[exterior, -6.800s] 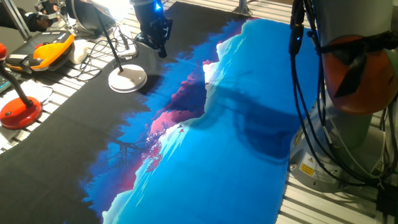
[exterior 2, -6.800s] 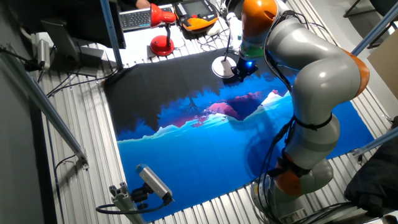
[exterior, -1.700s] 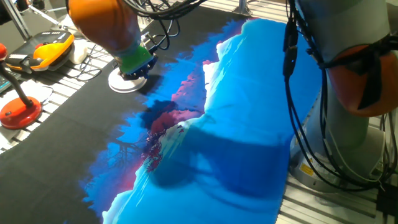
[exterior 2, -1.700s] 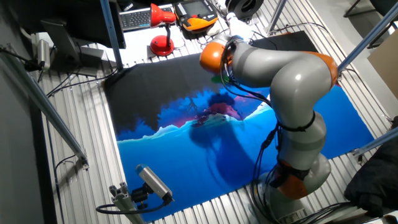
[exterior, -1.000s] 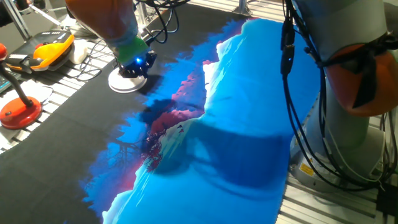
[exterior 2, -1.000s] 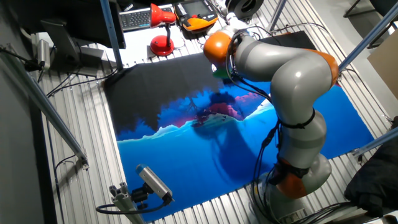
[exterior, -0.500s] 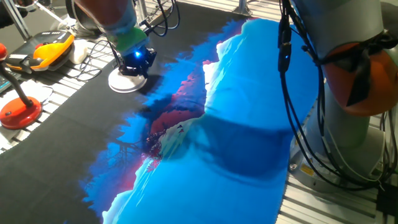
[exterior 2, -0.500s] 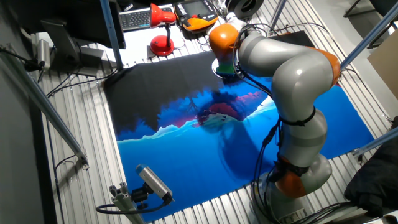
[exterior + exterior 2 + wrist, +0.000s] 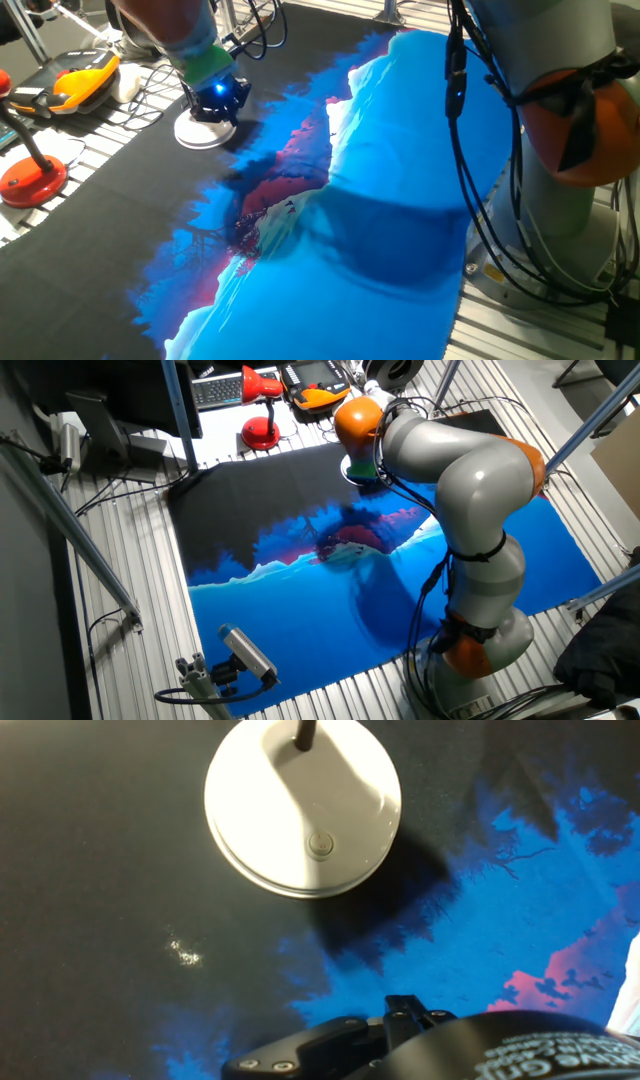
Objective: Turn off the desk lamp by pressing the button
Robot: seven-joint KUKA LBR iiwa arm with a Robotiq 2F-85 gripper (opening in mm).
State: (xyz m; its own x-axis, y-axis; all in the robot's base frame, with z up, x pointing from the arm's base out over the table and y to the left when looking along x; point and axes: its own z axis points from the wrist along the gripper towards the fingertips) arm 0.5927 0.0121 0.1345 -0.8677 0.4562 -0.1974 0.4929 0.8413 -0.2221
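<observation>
The desk lamp's flat round white base [image 9: 302, 805] lies on the black part of the mat, with a small round button [image 9: 319, 844] near its front edge and the thin dark stem [image 9: 303, 732] rising at the back. The base also shows in one fixed view [image 9: 197, 133]. My gripper [image 9: 218, 98] hangs just above the base's right side, blue light glowing on it. In the other fixed view the gripper [image 9: 366, 473] covers most of the base. The hand view shows dark gripper housing [image 9: 400, 1035] at the bottom. The closed fingertips show there too. The lamp's head is hidden by my arm.
A lamp with a round red base [image 9: 32, 178] stands at the left edge; it also shows in the other fixed view [image 9: 260, 431]. An orange and yellow hand-held controller [image 9: 85, 74] and loose cables [image 9: 160, 75] lie behind the white base. The blue and black mat [image 9: 400, 200] covers the table.
Since the earliest pictures my gripper has come down and moved sideways toward the lamp base. In the last half second it has barely moved.
</observation>
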